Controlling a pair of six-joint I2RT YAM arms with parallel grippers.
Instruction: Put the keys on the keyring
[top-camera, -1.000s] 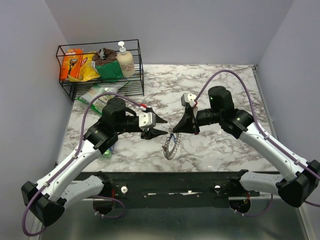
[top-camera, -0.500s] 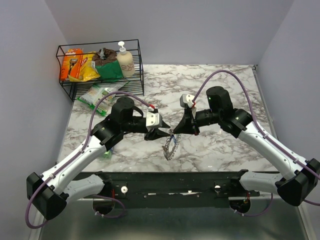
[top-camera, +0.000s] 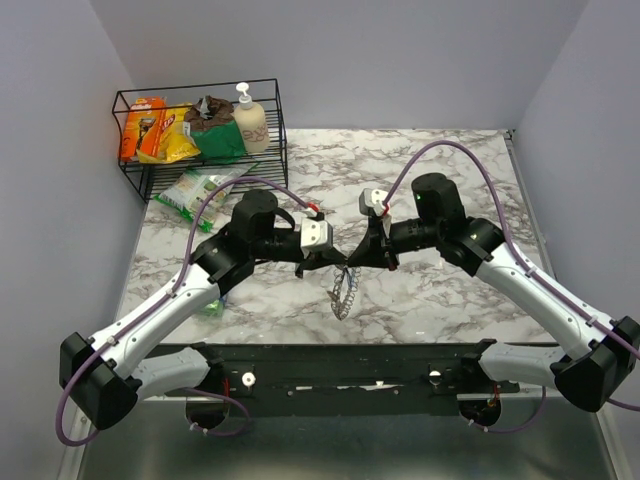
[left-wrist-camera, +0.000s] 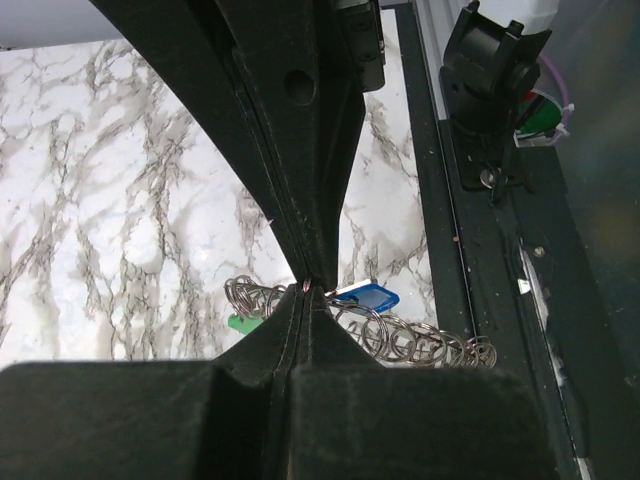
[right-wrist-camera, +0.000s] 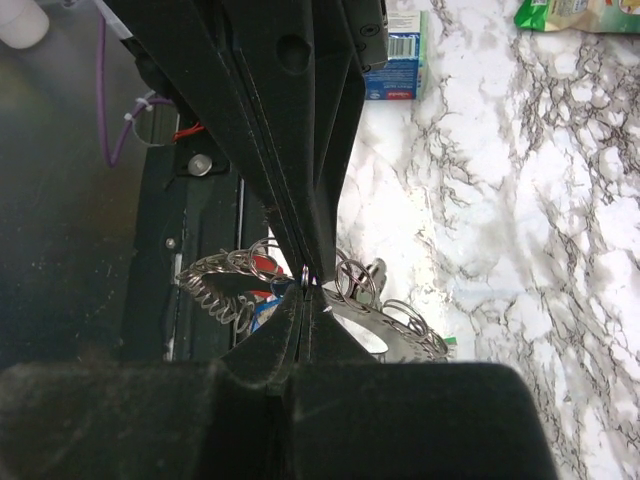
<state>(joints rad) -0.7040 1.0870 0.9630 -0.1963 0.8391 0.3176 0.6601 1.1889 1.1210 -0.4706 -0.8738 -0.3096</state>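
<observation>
Both arms meet over the near middle of the table (top-camera: 440, 160). The right end effector (top-camera: 358, 258) is clenched, its fingers (right-wrist-camera: 330, 150) pressed flat together and pinching a small loop on the rim of the keyring (top-camera: 343, 290). The keyring hangs on edge, tilted, with its top between the two end effectors and its lower part toward the near edge of the table. It hangs clear of the table.

The left end effector (top-camera: 322, 264) is clenched too, its tips right at the keyring's top rim. In the left wrist view a tiny pinkish bit shows at the tips, too small to identify.

The keys hang along the rim: a blue key (left-wrist-camera: 368, 297) just beside the left tips, a green key (left-wrist-camera: 238, 322) on the other side, and a red key (right-wrist-camera: 262, 265) near the right tips.
</observation>
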